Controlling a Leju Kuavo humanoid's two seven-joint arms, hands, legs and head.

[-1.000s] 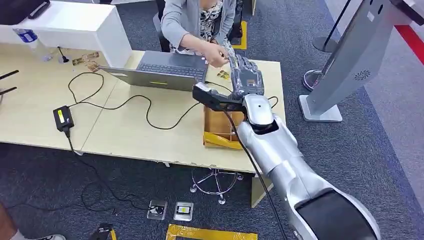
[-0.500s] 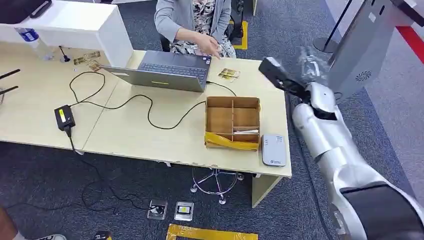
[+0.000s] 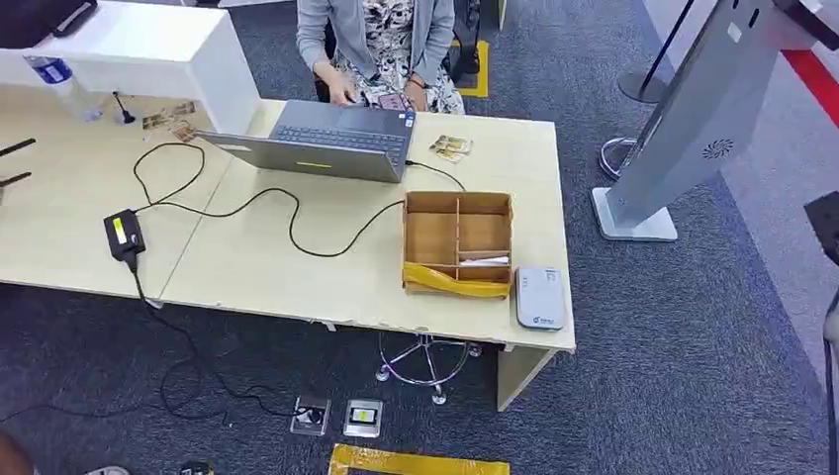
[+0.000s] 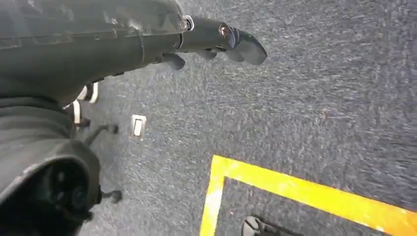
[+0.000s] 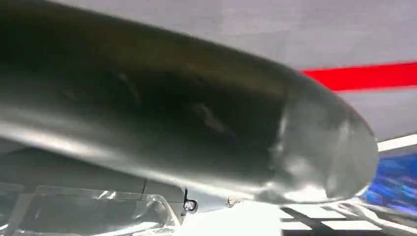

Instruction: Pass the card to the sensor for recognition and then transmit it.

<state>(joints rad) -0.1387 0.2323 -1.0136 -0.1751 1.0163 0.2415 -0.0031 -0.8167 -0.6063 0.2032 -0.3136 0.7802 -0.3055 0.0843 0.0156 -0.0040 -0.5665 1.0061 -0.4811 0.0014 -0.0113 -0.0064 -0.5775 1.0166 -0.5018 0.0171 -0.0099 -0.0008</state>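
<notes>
The desk [image 3: 277, 267] sits crosswise so the person [image 3: 381, 30] behind the laptop [image 3: 326, 139] faces the robot, handy for passing things across. A divided box [image 3: 457, 201] stands at the near right end, and the sensor [image 3: 539, 297] lies just beside it at the corner (within the right arm's reach, I'd judge). Some cards [image 3: 452, 148] lie past the laptop's right end. The left hand [image 4: 147, 39] hangs over the carpet, fingers loose and holding nothing. The right hand [image 5: 196, 123] is a close grey blur; I cannot tell how its fingers lie, or whether it has a card.
</notes>
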